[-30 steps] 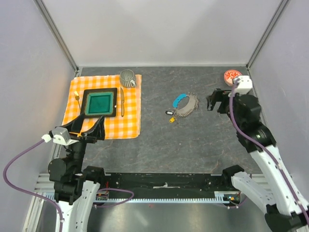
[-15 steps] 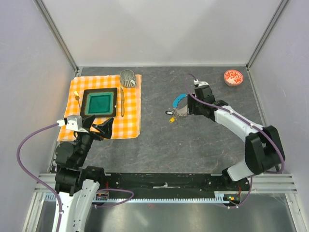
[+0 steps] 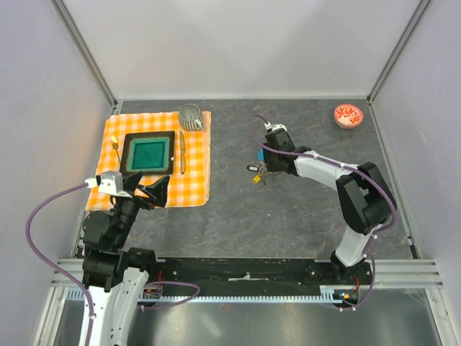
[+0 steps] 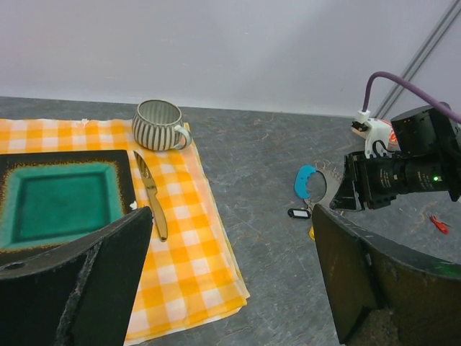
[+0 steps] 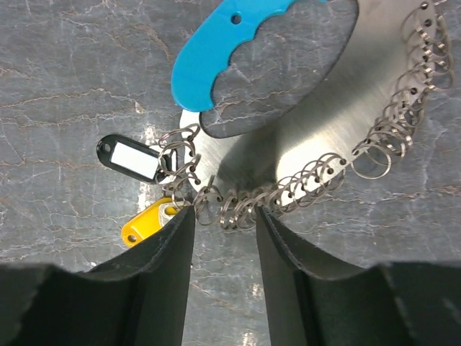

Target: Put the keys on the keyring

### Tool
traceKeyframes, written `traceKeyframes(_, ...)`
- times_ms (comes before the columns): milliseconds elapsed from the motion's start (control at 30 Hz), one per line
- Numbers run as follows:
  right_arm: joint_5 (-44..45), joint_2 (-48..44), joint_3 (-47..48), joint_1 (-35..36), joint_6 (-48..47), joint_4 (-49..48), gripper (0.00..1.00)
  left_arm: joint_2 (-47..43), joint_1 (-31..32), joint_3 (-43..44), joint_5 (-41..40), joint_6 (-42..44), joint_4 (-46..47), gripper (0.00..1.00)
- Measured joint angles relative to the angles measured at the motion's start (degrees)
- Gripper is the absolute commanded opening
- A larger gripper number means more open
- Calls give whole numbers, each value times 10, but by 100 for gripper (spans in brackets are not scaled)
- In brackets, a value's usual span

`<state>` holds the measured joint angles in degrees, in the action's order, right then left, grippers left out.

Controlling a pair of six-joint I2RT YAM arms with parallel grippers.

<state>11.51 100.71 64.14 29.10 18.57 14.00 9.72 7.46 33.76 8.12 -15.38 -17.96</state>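
From above, the right gripper (image 3: 269,164) is seen by the keys (image 3: 253,171), the left gripper (image 3: 150,189) well apart, fingers wide. From the left wrist, the keyring (image 4: 307,180) is seen far right. From the right wrist, its chain is straddled crosswise by half-parted fingers (image 5: 162,274), unclamped

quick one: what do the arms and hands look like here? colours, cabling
The left arm and right arm have white links and black joints. A purple cable loops to a white block at each wrist. The left hand and right hand are black with two flat fingers.
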Motion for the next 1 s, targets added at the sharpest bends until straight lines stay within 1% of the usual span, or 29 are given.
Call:
traceKeyframes(200, 16, 24, 4, 14, 3, -2, 34, 0, 0, 0, 7, 0, 0, 98)
traceKeyframes(300, 25, 35, 4, 17, 3, -2, 27, 0, 0, 0, 11, 0, 0, 97)
traceKeyframes(333, 29, 39, 4, 18, 3, -1, 22, 0, 0, 0, 11, 0, 0, 97)
traceKeyframes(400, 36, 42, 4, 19, 1, -1, 15, 0, 0, 0, 12, 0, 0, 97)
traceKeyframes(433, 39, 42, 4, 21, 0, 0, 9, 0, 0, 0, 12, 0, 0, 97)
traceKeyframes(533, 49, 40, 0, 31, -9, -3, 0, 0, 0, 0, 13, 0, 0, 97)
traceKeyframes(700, 48, -1, -45, 74, -31, 0, 0, 2, 0, -2, 26, 0, 2, 96)
traceKeyframes(900, -5, -132, -140, 155, -69, 21, 0, 22, 0, -9, 75, 0, 16, 96)
traceKeyframes(1000, -26, -194, -170, 192, -80, 41, 5, 43, 0, -12, 110, -2, 32, 96)
